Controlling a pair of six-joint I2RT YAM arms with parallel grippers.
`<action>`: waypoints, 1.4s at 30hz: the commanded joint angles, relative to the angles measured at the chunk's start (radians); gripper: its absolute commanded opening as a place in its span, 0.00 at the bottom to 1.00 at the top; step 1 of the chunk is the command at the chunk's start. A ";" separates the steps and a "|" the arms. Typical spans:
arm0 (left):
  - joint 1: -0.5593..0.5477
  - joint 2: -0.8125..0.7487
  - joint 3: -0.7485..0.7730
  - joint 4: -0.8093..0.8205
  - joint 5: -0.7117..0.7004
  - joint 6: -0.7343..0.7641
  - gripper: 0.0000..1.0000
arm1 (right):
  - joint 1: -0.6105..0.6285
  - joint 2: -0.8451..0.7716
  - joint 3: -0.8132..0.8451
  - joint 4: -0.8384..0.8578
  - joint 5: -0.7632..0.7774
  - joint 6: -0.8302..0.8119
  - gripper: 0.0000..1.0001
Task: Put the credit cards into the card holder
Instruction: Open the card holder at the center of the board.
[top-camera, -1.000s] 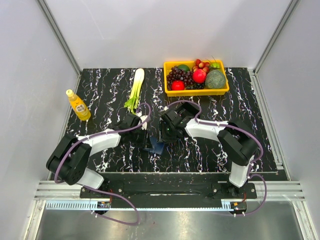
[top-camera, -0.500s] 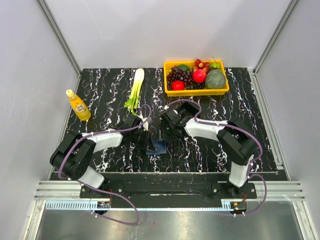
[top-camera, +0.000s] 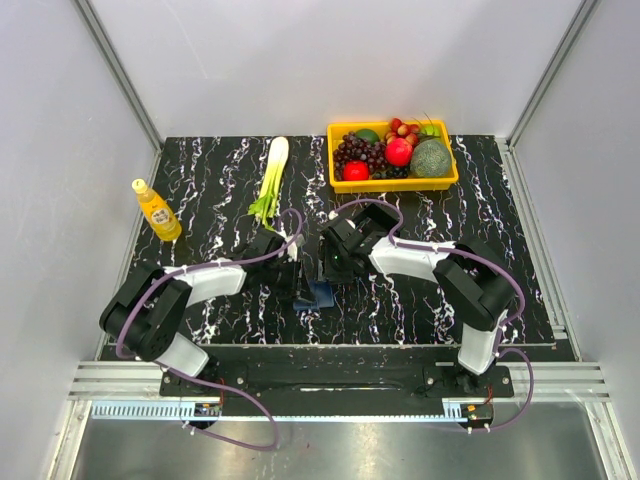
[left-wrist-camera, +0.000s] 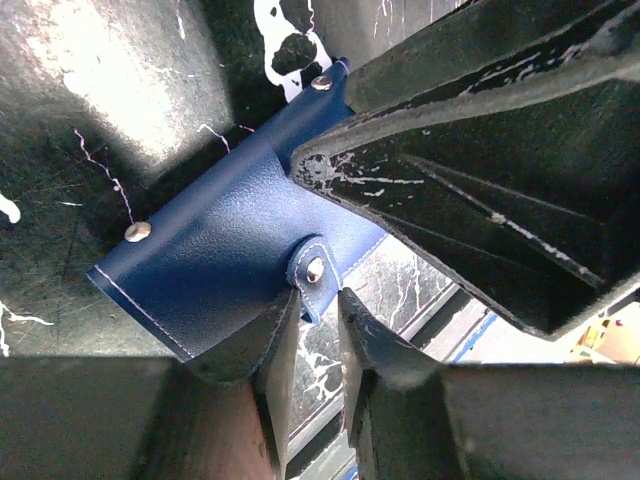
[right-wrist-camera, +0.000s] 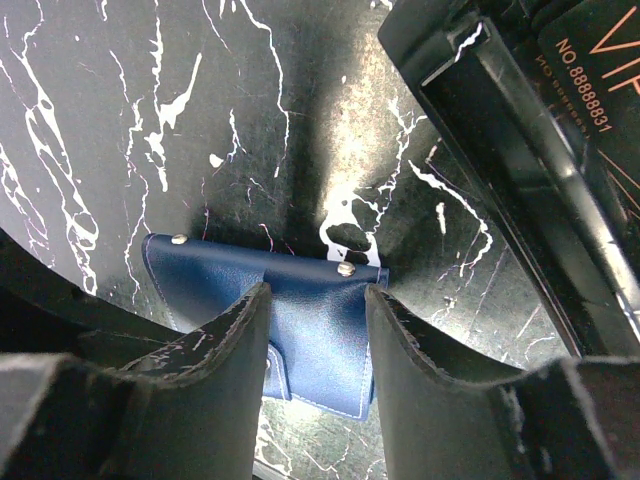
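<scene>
The navy-blue card holder (top-camera: 319, 293) lies near the table's front middle, folded, with its snap tab (left-wrist-camera: 314, 269) sticking out. My right gripper (right-wrist-camera: 318, 300) comes down on it from behind. Its fingers (right-wrist-camera: 235, 345) close round the folded part, whose right edge meets the other finger. My left gripper (left-wrist-camera: 318, 305) is at the holder's left side, narrowly open. The tab sits just past its fingertips, and the tab's end shows between them. A dark credit card (right-wrist-camera: 598, 62) with orange print lies in a black tray (right-wrist-camera: 480, 130) beside the right gripper.
At the back right stands a yellow basket (top-camera: 340, 184) of fruit. A leek (top-camera: 271, 178) lies at the back middle, and an orange bottle (top-camera: 157, 210) stands at the left. The table's front edge runs just below the card holder.
My left gripper has moved right, up to the card holder, and its jaws have parted a little. The holder has shifted slightly right. The right arm has not moved.
</scene>
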 joint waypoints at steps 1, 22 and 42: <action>-0.025 0.049 0.030 0.124 -0.102 -0.018 0.25 | 0.051 0.087 -0.064 -0.017 -0.050 0.028 0.49; -0.102 -0.042 0.086 -0.065 -0.477 0.047 0.00 | 0.065 0.058 -0.125 -0.023 -0.019 0.056 0.48; -0.037 -0.129 0.146 -0.257 -0.386 0.202 0.58 | 0.074 -0.001 -0.142 -0.034 -0.017 0.120 0.52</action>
